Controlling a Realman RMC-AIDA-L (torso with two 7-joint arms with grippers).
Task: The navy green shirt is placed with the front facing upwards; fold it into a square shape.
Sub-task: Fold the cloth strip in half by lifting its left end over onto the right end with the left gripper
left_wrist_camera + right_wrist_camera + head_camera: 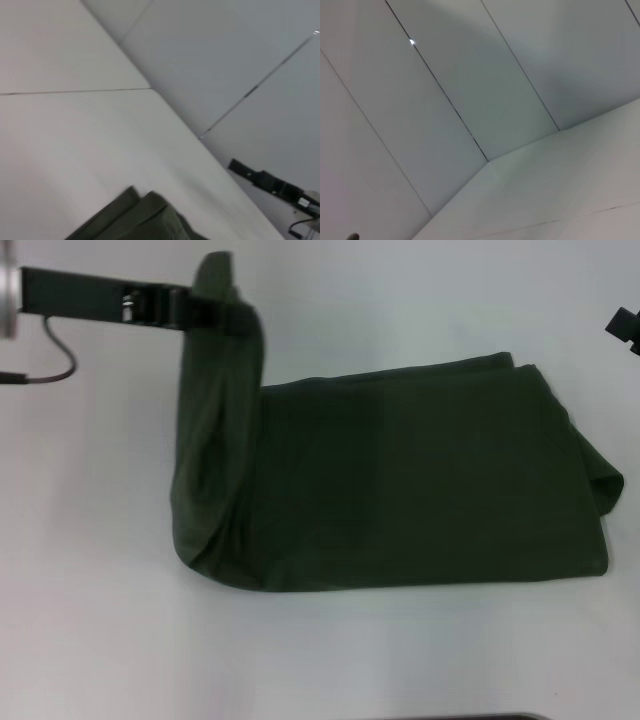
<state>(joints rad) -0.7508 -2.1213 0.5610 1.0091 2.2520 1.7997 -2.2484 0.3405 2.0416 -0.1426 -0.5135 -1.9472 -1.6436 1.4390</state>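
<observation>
The navy green shirt [420, 480] lies on the white table as a wide folded band; no letters or collar show. Its left end is lifted off the table. My left gripper [215, 310] is at the far left and is shut on that raised end, holding it up above the table. A corner of the shirt also shows in the left wrist view [135, 220]. My right gripper [625, 322] is only a dark tip at the right edge of the head view, apart from the shirt; it also shows far off in the left wrist view [267, 182].
The white table [320, 660] spreads around the shirt on all sides. A cable [55, 360] hangs from my left arm at the far left. The right wrist view shows only grey wall panels [470, 75] and a table corner.
</observation>
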